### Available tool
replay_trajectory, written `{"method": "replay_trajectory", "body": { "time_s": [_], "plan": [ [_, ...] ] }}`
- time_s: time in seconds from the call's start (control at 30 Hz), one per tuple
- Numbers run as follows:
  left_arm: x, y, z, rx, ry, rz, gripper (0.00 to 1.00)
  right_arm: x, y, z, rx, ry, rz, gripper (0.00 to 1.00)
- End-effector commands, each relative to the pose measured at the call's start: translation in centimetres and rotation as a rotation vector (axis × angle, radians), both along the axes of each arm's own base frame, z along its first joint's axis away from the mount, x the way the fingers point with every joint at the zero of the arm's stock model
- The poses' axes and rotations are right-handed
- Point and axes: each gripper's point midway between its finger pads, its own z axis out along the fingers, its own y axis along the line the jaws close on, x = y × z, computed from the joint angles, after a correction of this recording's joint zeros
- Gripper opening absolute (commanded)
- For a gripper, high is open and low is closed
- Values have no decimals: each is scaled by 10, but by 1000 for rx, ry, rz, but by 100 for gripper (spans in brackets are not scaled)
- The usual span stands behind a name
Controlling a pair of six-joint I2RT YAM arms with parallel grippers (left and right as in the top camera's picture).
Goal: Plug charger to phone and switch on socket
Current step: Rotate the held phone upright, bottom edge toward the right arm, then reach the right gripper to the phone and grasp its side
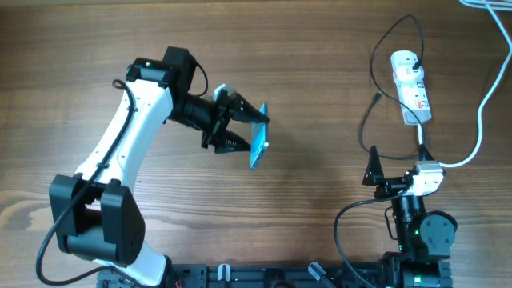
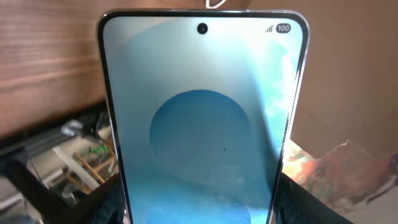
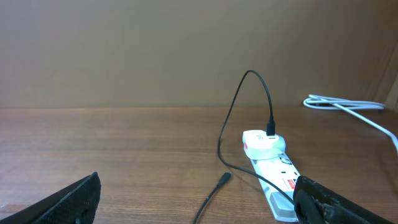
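My left gripper (image 1: 240,130) is shut on the phone (image 1: 258,138) and holds it tilted above the table's middle. In the left wrist view the phone's cyan screen (image 2: 199,112) fills the frame, with the gripper's (image 2: 199,214) dark fingers at its two side edges. The white socket (image 1: 410,96) lies at the far right, with the white plug adapter (image 1: 406,66) in it. The black charger cable (image 1: 370,112) loops from the adapter toward my right gripper (image 1: 374,172), which is open and empty. In the right wrist view the connector tip (image 3: 224,178) lies on the wood left of the socket (image 3: 277,183), ahead of the open gripper (image 3: 199,208).
The socket's thick white cord (image 1: 480,120) curves off the right edge and to the far right corner; it also shows in the right wrist view (image 3: 348,104). A brown wall stands behind the table. Bare wood lies between the two arms.
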Motion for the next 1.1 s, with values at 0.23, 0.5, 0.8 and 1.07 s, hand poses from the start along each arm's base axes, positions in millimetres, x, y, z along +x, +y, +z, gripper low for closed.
{"method": "replay_trajectory", "body": {
  "time_s": [0.23, 0.5, 0.8, 1.07],
  "plan": [
    [33, 16, -28, 202, -216, 17, 47, 0, -1, 2, -18, -9, -8, 100],
    [65, 58, -69, 574, -243, 157, 46, 0, 5, 2, 185, -2, 24, 100],
    [83, 66, -76, 694, -197, 322, 42, -14, 68, -2, 1110, 280, 354, 100],
    [78, 40, -80, 758, -233, 317, 43, -36, 111, -36, 957, 539, 572, 100]
  ]
}}
